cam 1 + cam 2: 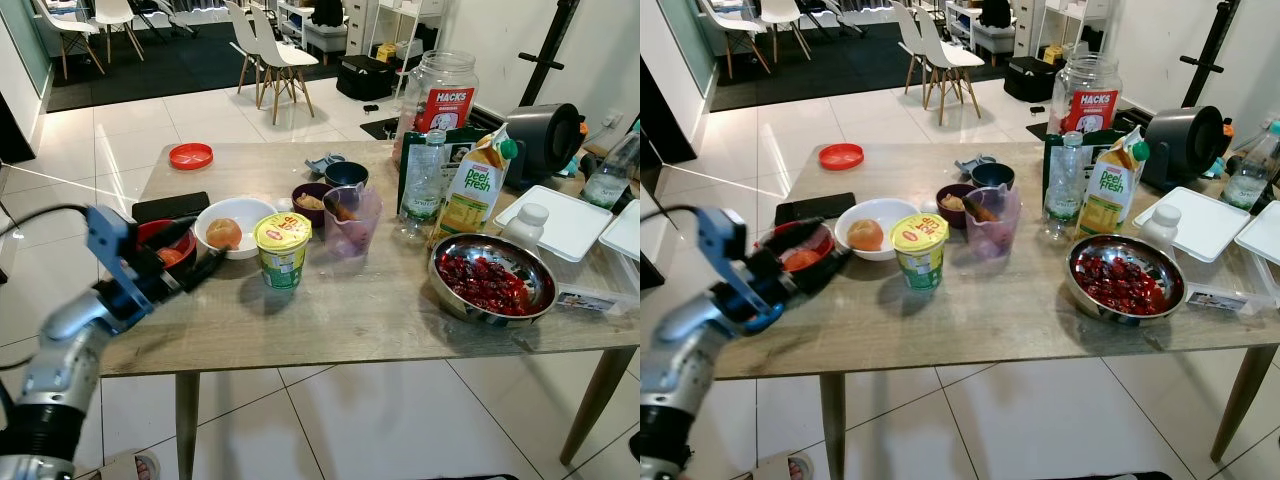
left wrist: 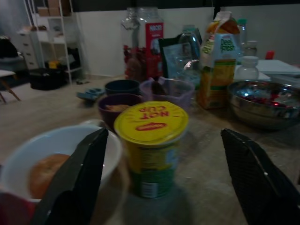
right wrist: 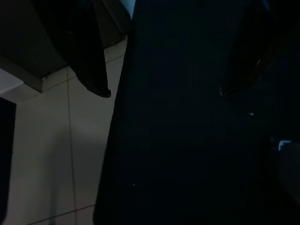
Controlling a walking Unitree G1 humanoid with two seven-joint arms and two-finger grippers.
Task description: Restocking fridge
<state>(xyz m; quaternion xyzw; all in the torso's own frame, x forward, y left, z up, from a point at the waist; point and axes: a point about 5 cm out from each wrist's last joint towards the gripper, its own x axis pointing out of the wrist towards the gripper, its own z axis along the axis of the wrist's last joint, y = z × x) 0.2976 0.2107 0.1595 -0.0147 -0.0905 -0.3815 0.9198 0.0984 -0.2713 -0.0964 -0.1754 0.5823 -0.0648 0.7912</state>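
We see the left gripper (image 1: 195, 250) low over the worktop (image 1: 380, 310) edge, jaws spread, aimed at the yellow-lidded noodle cup (image 1: 283, 250), not touching it. White bowl (image 1: 235, 226) with an orange fruit sits just beside the cup; red bowl (image 1: 165, 243) under the left fingers. Behind the cup: purple measuring jug (image 1: 351, 221), water bottle (image 1: 422, 186), juice carton (image 1: 473, 185). Steel bowl of berries (image 1: 491, 279) well apart. Right gripper (image 3: 164, 91) hangs over floor tiles, jaws apart.

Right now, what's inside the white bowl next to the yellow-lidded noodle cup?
The white bowl holds one round orange-brown item, perhaps a fruit or bun. The noodle cup beside it has its lid on, so its contents are hidden.
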